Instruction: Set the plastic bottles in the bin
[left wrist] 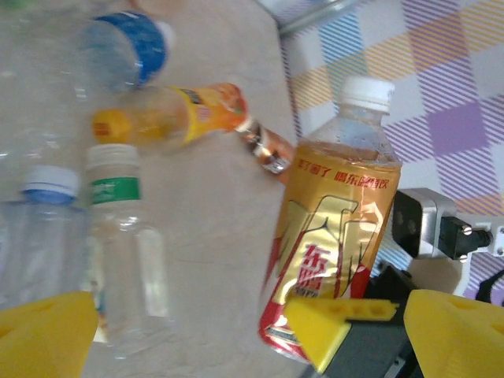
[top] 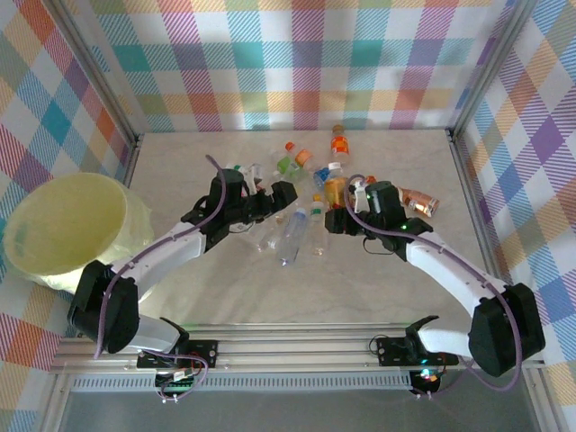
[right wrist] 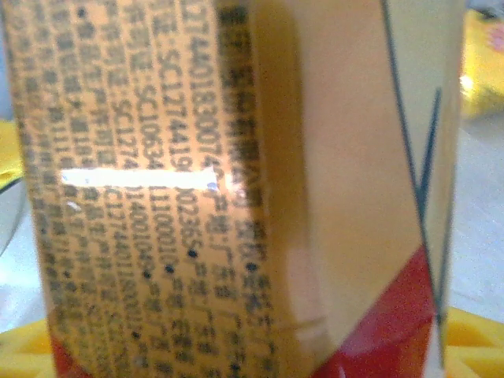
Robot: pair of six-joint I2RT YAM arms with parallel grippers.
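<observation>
A gold-and-red labelled bottle [left wrist: 339, 213] with a white cap is held up off the table, and my right gripper [right wrist: 252, 354] is shut on its lower body. Its label reaches across the right wrist view, with yellow pads [right wrist: 472, 339] at the bottom corners. From above, that bottle [top: 335, 191] appears amid the cluster of plastic bottles, with the right gripper [top: 346, 214] at its near side. My left gripper [top: 286, 200] is open, over the cluster. Nothing lies between its fingers [left wrist: 39, 331]. The pale yellow bin [top: 67, 225] stands at the far left.
Clear bottles [top: 291, 238] lie in front of the left gripper. One has a green label [left wrist: 126, 252], another a blue cap [left wrist: 39, 236]. An orange bottle [left wrist: 169, 116] lies beyond, and a copper one [top: 418, 202] to the right. Checked walls enclose the table.
</observation>
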